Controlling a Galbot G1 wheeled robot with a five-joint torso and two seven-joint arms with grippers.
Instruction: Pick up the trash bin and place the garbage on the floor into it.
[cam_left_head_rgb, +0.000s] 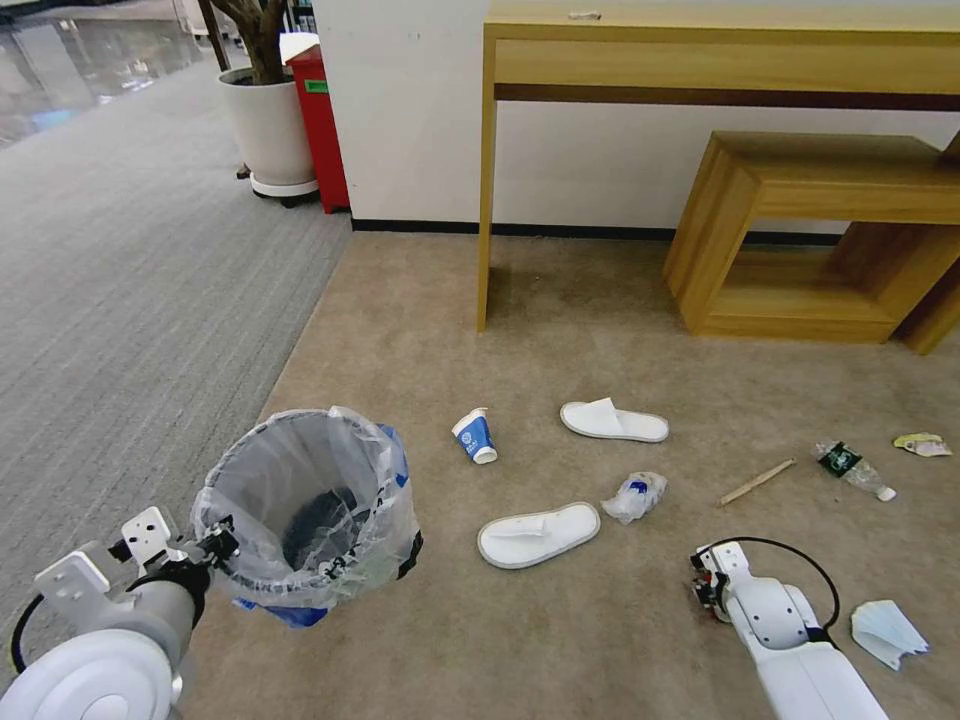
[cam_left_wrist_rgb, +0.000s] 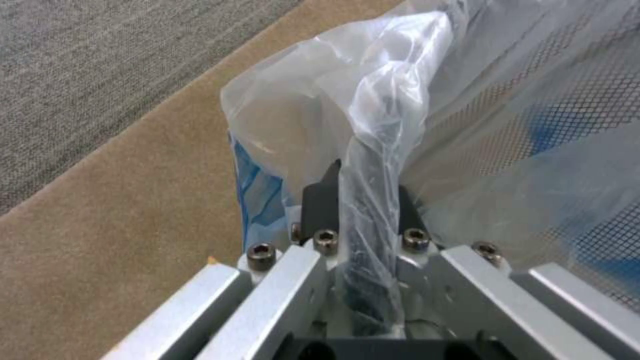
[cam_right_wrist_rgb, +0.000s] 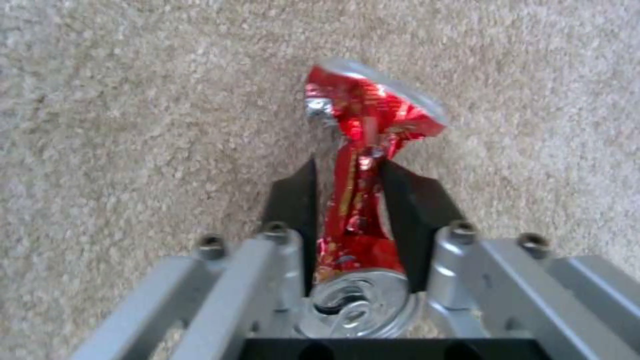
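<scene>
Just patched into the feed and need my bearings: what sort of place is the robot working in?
Probably an office or hotel-style lobby corner: beige carpet meeting grey striped carpet, a wooden console desk against a white wall, and a large potted plant beside a red bin.

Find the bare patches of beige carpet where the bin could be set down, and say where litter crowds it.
Bare: between the trash bin and near slipper; also under the desk. Crowded: cup, far slipper, stick, bottle and mask.
</scene>
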